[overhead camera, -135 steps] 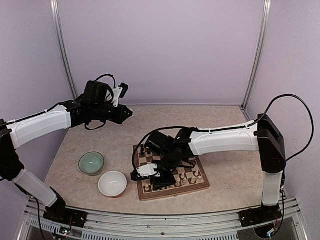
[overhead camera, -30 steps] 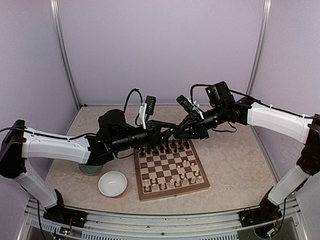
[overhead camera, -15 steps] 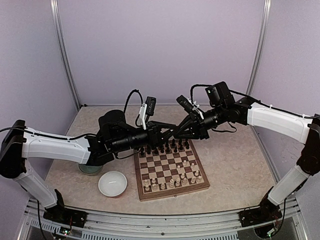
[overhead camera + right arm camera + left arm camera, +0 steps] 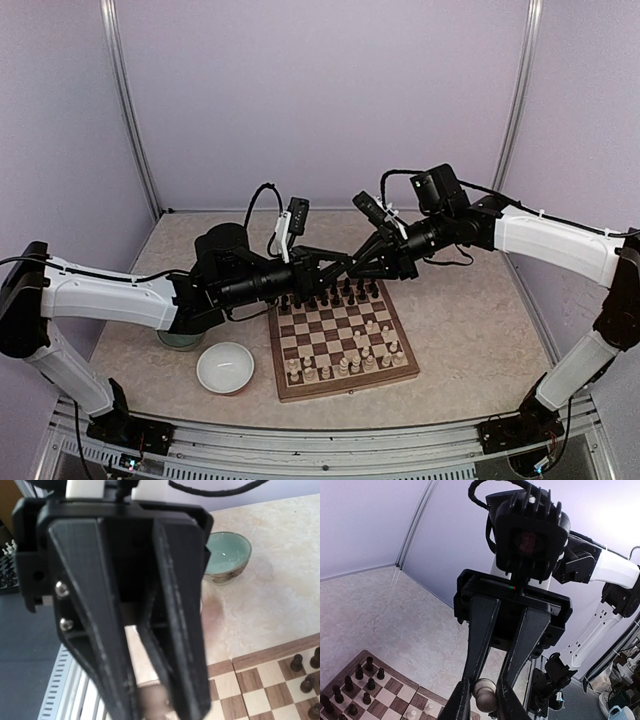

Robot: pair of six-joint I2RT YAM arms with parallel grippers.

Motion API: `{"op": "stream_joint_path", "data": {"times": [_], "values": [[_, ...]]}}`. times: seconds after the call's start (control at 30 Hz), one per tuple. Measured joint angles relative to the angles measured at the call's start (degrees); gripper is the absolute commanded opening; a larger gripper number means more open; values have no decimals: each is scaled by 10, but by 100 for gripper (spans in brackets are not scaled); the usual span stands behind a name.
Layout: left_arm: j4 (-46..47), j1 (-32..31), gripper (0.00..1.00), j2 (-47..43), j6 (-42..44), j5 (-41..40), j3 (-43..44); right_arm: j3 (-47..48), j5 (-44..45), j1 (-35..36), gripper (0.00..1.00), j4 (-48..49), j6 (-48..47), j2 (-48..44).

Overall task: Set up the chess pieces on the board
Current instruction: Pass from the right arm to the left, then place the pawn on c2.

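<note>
The board (image 4: 345, 388) lies at the table's centre front. Dark chess pieces (image 4: 330, 295) fill its far rows and cream ones (image 4: 350, 362) stand in the near rows. Above the board's far edge my left gripper (image 4: 344, 269) and right gripper (image 4: 353, 266) meet tip to tip. In the left wrist view a cream pawn (image 4: 487, 696) sits pinched between my right gripper's long fingers (image 4: 480, 645), and the left gripper's tips close on the same pawn. The right wrist view shows that pawn blurred (image 4: 152, 702) at the tips of the left gripper's fingers (image 4: 172, 630).
A green bowl (image 4: 182, 338) sits left of the board, partly behind my left arm; it also shows in the right wrist view (image 4: 225, 555). A white bowl (image 4: 225, 367) stands near the board's front left corner. Metal posts and purple walls close in the table.
Earlier the right gripper was low over the board's near rows and the left arm was raised at far left; both now meet above the far edge. Over the last second, the left arm shifted slightly.
</note>
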Motion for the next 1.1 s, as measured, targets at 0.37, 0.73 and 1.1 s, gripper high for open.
{"op": "stream_joint_path", "data": {"times": [0.37, 0.73, 1.1], "values": [[-39, 4, 11, 0, 13, 15, 8, 0, 12, -1, 46, -14, -27, 4], [-383, 17, 10, -28, 142, -12, 152, -129, 106, -109, 62, -3, -123, -113], [-623, 1, 10, 24, 206, -47, 188, -196, 189, -144, 62, 52, -157, -128]]}}
